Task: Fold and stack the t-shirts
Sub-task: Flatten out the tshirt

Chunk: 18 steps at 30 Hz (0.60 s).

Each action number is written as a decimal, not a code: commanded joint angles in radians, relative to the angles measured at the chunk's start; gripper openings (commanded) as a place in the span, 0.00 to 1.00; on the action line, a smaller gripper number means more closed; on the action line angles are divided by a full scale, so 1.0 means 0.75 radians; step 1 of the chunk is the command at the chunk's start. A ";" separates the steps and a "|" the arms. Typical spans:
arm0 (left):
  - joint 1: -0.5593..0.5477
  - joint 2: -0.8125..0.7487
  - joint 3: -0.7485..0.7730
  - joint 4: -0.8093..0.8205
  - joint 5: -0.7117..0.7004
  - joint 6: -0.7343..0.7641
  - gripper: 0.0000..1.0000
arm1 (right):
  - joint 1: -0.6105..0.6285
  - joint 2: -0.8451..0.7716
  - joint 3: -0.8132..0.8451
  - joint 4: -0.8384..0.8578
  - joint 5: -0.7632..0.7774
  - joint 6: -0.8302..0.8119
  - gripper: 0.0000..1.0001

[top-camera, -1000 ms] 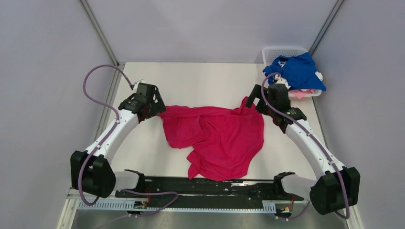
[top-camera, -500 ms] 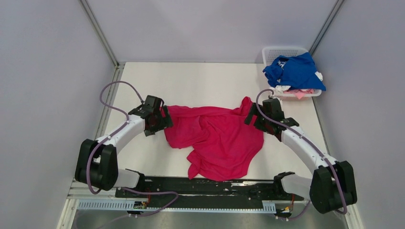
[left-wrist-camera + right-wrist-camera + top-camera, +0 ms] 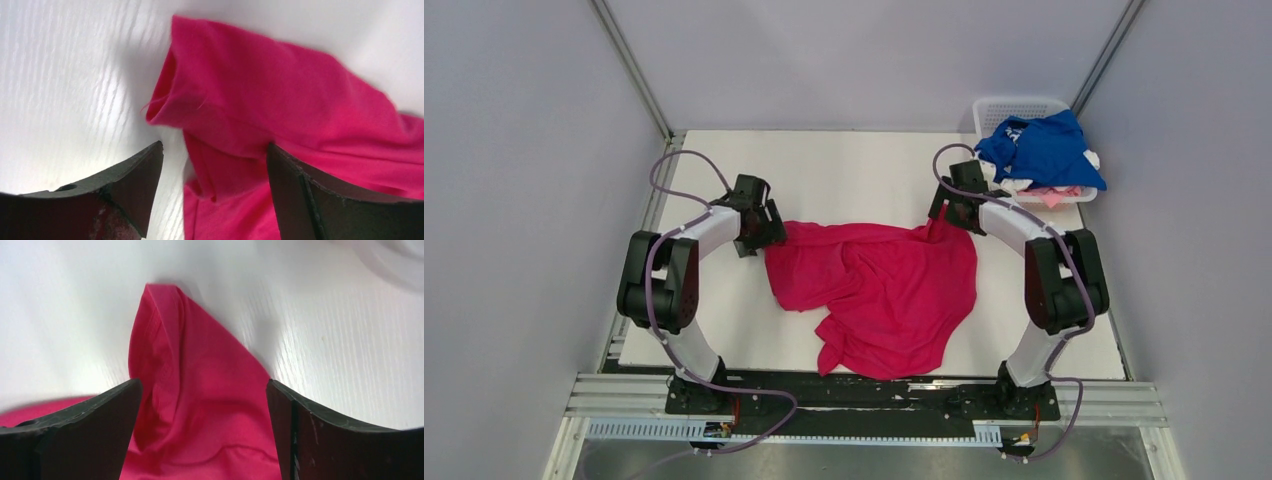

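Where left tool point(image 3: 215, 147) and right tool point(image 3: 204, 382) gape, magenta t-shirt point(image 3: 874, 290) lies.

Your left arm point(image 3: 696, 238) and right arm point(image 3: 1014, 226) had white shells on the long links and bulky black housings at the joints. A mauve cable point(image 3: 669, 166) looped off each one and ran down to the base. Both were bolted to a black rail point(image 3: 864, 386). The left tool point(image 3: 762, 222) and right tool point(image 3: 941, 212) were black. Up close, your fingers point(image 3: 125, 185) were dark matte wedges with scuffed edges, the left showing a reddish-brown patch.
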 commanded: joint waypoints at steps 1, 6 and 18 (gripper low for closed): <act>0.002 0.093 0.080 -0.005 0.035 0.056 0.79 | -0.013 0.147 0.138 0.048 0.059 -0.067 0.92; 0.002 0.138 0.097 0.005 0.076 0.074 0.37 | -0.011 0.270 0.177 0.052 -0.026 -0.055 0.75; 0.000 -0.258 0.101 0.049 -0.002 0.141 0.00 | 0.003 -0.049 0.028 0.155 0.032 -0.066 0.00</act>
